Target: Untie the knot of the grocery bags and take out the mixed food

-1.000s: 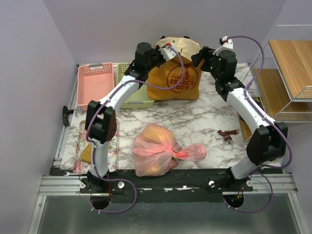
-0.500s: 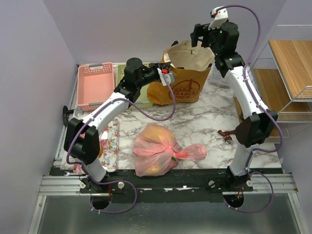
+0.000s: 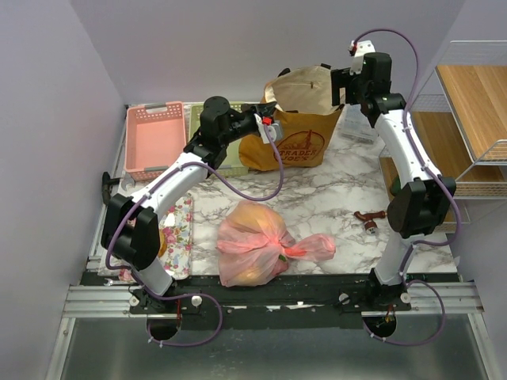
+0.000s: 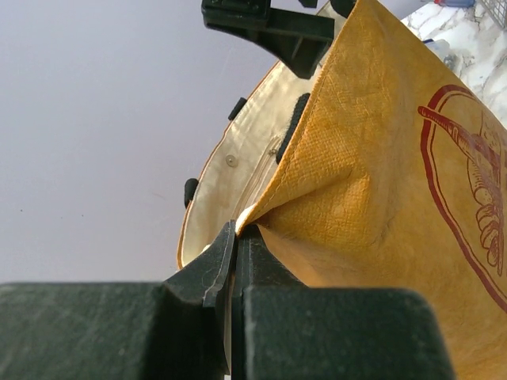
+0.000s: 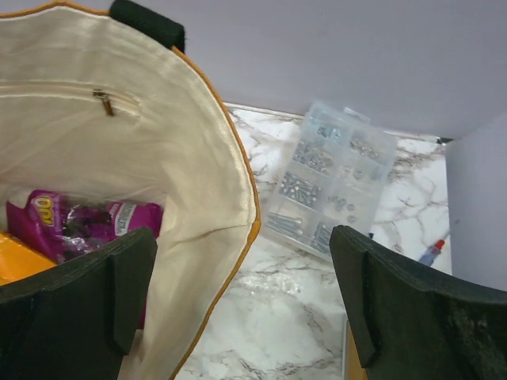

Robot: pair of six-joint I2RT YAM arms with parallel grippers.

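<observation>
Surface [image 3: 333, 198] first: it is shared by two bags, and how each is left says a lot. Biggest is the mustard-yellow tote [image 3: 297, 146], stood upright at the far edge with its mouth pulled wide. That shape isn't its own doing. The near rim is pinched in the left hand [image 4: 236, 237], jaws closed right down on a fold of the fabric, most likely so the opening doesn't flop shut.

Nearer the arm bases, well apart from the tote, the pink bag [image 3: 257, 249] is laid on its side, bulging with something orange-ish. Its knot [image 3: 295, 252] looks tied and is touched by neither hand, so that half of the job is judged not yet begun.

The pink basket [image 3: 156, 138] is parked at the far left, maybe as a drop-off spot, though that can't be told. A clear parts box [image 5: 329, 186] is seen just beside the tote on the right.

The right hand [image 5: 242, 237] is held at the tote's right rim, fingers spread wide with nothing gripped, lined up to close on it by the look of it. Smallest of all, the purple packet [image 5: 79, 226] is tucked low against the cream lining, with a bit of orange packet [image 5: 14, 269] beside it. A careful descent is probably needed so the lining isn't snagged.
</observation>
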